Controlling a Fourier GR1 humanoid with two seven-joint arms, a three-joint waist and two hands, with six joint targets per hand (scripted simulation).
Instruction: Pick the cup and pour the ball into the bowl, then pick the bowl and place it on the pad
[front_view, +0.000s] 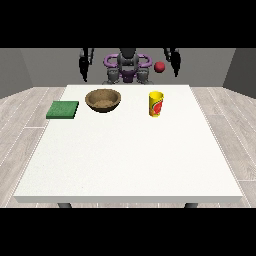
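Here is the white table (130, 160), wide and pale, with the robot (128, 67) standing at the far edge, at twelve o'clock. Both arms hang up high behind the table's back edge. The hand at the view's left (83, 69) sits at about eleven o'clock, dark and narrow; whether its fingers are straight or curled, I cannot tell. The hand at the view's right (175, 64) sits at about one o'clock, and its fingers are just as hard to read; it has hold of the red ball.

Now the ball (159, 67): red, round, up in the air held by the hand at the view's right, on that hand's nine o'clock side, above the cup and not inside it.

The cup (156, 103) stands upright on the table, yellow with a red mark on its side, toward the far right. At its nine o'clock, well apart, rests the brown bowl (103, 100), open side up. Further along at nine o'clock lies the green pad (63, 110), flat at the table's left edge, near the bowl but not touching it.
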